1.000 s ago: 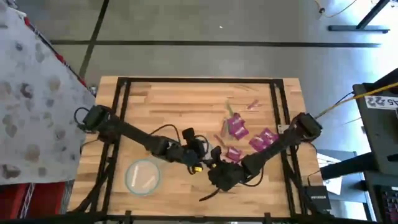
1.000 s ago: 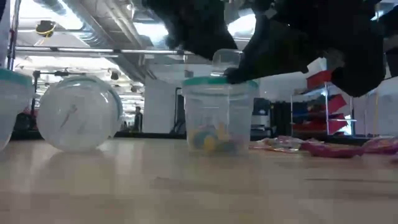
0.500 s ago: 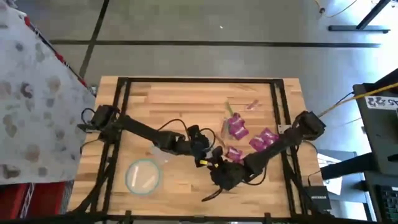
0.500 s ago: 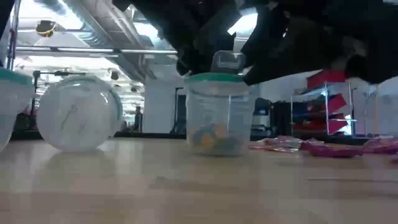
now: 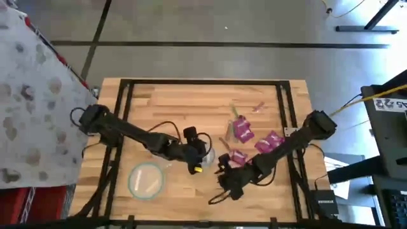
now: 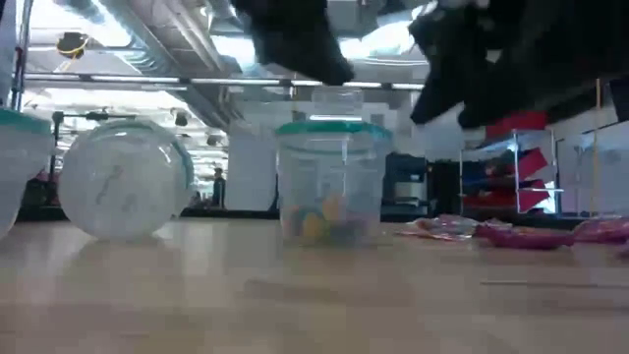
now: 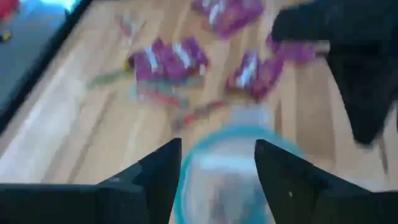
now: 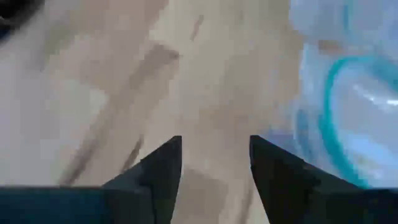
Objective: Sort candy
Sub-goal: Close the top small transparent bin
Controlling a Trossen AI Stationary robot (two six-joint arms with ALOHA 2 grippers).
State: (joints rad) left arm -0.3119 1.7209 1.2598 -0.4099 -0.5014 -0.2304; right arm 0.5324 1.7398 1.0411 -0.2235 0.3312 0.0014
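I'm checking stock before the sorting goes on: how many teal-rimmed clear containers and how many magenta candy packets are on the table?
Teal-rimmed clear containers: 3, seen in the low view
Magenta packets: 5 told apart from above; overlaps may hide more
Total: at least 8

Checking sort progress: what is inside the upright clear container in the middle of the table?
Through the clear container wall, a few small yellowish and bluish candy pieces lie at its bottom. Their exact number and kind cannot be told.
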